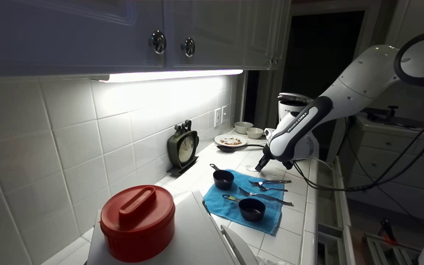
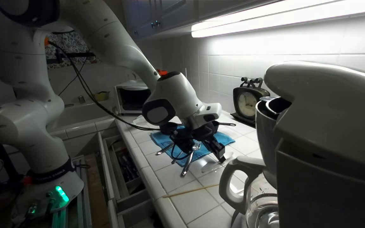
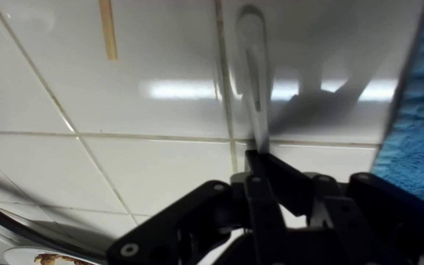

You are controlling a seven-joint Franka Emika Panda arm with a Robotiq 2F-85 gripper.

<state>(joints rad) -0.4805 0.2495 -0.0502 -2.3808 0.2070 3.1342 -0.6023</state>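
A: Where did you have your jaws, and what was in them?

B: Low over the bench (image 2: 190,202); I had the jaws drawn almost fully together, the thin shaft of a pale utensil (image 3: 252,40) pinched between the tips; it lay flat on the bench or barely above it, I could not tell which.

A: Which way did it point?

B: Its slotted end pointed away from me, toward the bench's front edge, its far end toward the tiled wall (image 2: 228,68); its long axis ran nearly parallel to the grout line (image 3: 223,70) beside it.

A: What was about it?

B: On one side a blue cloth (image 3: 418,154), carrying two black cups (image 1: 223,179) and metal cutlery (image 1: 267,197); on the other a wooden stick (image 3: 108,29), almost parallel to it; toward the wall, a white plate (image 1: 218,140) of food (image 1: 231,141).
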